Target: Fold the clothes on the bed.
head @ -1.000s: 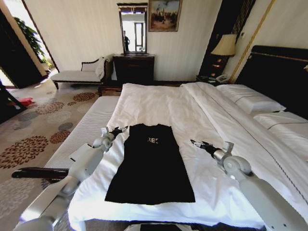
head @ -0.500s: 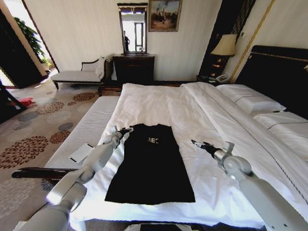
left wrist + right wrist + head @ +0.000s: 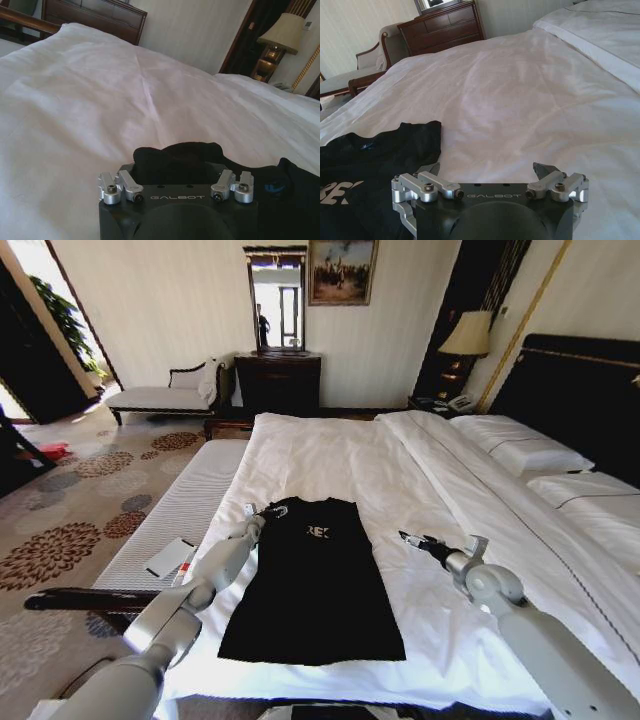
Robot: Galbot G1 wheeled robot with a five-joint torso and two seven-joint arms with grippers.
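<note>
Left gripper [image 3: 270, 510] is right at the top left corner of the black top [image 3: 315, 585], at the shoulder strap nearest that arm. In the left wrist view its fingers are spread wide with the strap's dark fabric bunched up between them, but I honestly can't tell if the tips are touching the cloth or just sitting over it. They're definitely apart, not pinched on anything.

Right gripper [image 3: 408, 537] is on the other side, hovering over bare white sheet just beside the top's right edge, roughly level with the chest. Fingers there are spread apart too, with nothing between them. In the right wrist view the two dark fingertips [image 3: 543, 170] poke out over plain sheet and the top's edge lies off to one side, near but clear of them.

The top itself lies flat on the bed [image 3: 340, 455], near the foot end and close to the robot, neck end pointing away toward the far side. White lettering on the chest faces up, hem spread wide nearest the camera. It looks smooth, no folds in it yet.

Around that: the duvet is pulled flat with a few creases, pillows [image 3: 525, 455] stacked along the right by the dark headboard [image 3: 580, 390]. A narrow padded bench [image 3: 175, 520] runs along the bed's left edge with a small white card-like thing [image 3: 168, 557] lying on it.
</note>
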